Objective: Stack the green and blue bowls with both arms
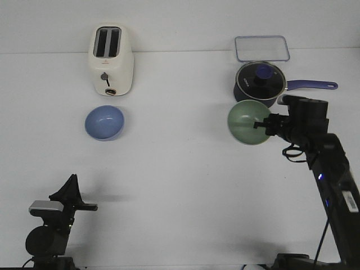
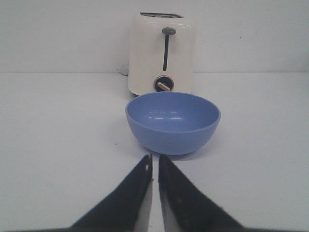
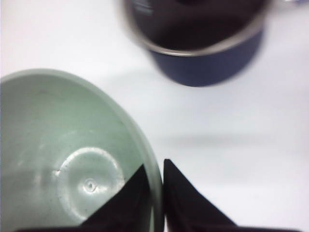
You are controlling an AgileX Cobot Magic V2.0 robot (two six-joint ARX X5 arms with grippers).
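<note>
The pale green bowl hangs tilted above the table at the right, its opening turned toward the camera. My right gripper is shut on its rim, one finger inside and one outside, as the right wrist view shows with the green bowl filling its side. The light blue bowl sits upright on the table at the left, in front of the toaster. My left gripper is low at the near left, shut and empty. In the left wrist view its tips point at the blue bowl, a short way off.
A cream toaster stands behind the blue bowl. A dark navy saucepan with a glass lid and long handle sits just behind the green bowl. A clear rectangular container lies at the back right.
</note>
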